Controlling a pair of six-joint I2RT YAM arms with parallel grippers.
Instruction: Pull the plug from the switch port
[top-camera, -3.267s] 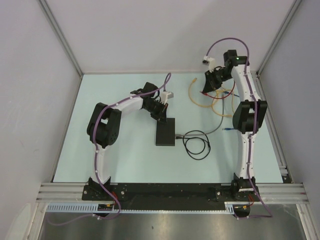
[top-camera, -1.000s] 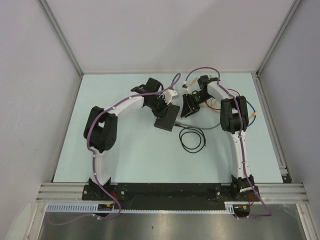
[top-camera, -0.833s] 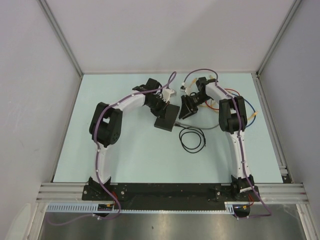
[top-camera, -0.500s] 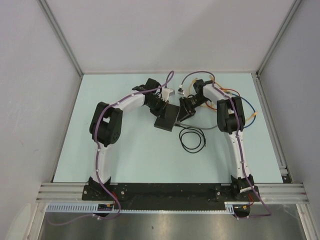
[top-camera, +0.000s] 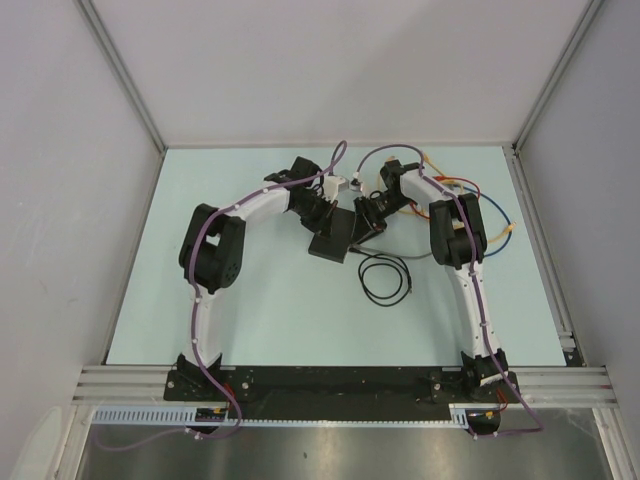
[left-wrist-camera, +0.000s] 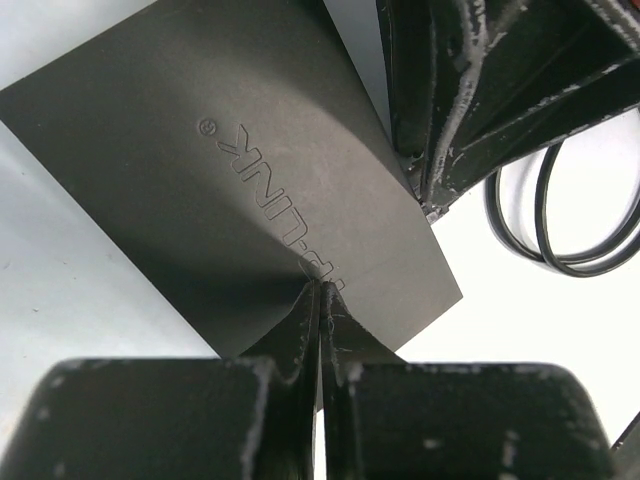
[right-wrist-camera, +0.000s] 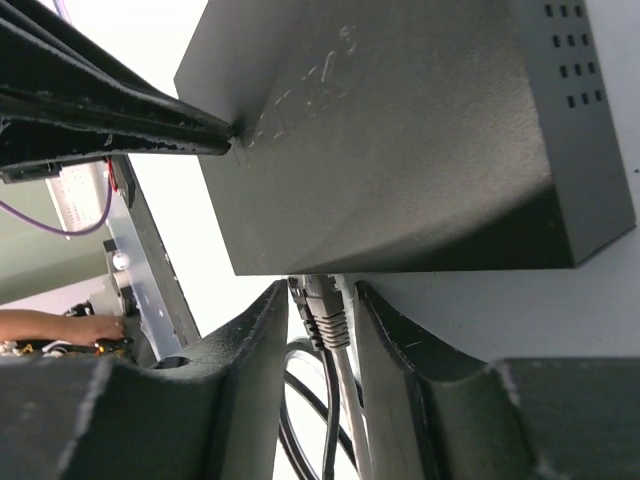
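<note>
**L tips on the switch, plug btwn the R fingers**

The switch (top-camera: 332, 240) lies on the table (top-camera: 250, 300), about mid-table & a bit toward the back. Its long way runs from near to far, w/ the far end leaning a little to the right. The long side w/ the port looks right, at the R gripper (top-camera: 363, 227).

The L gripper (top-camera: 329, 214) comes in from the back left. Its fingers (left-wrist-camera: 298, 322) are pressed together w/ no gap. The tips touch the top of the switch, near one edge.

The R gripper's fingers (right-wrist-camera: 262, 345) are spread, one on each side of the plug (right-wrist-camera: 320, 305). They are very near it; can't tell if they touch it. The plug sits in the port.

Top cam: both arms bend in toward each other at the switch. A black wire loop (top-camera: 386, 279) lies on the table just beside the switch, on its near right. The plug is hidden here under the R gripper.

L wrist cam: shows the raised logo (left-wrist-camera: 270, 190) on the switch top & part of the wire loop. The port side does not show.

R wrist cam: the only view w/ the plug & port. It also shows small holes (right-wrist-camera: 580, 55) on the short end of the switch, & the L gripper's tip on the top.
</note>
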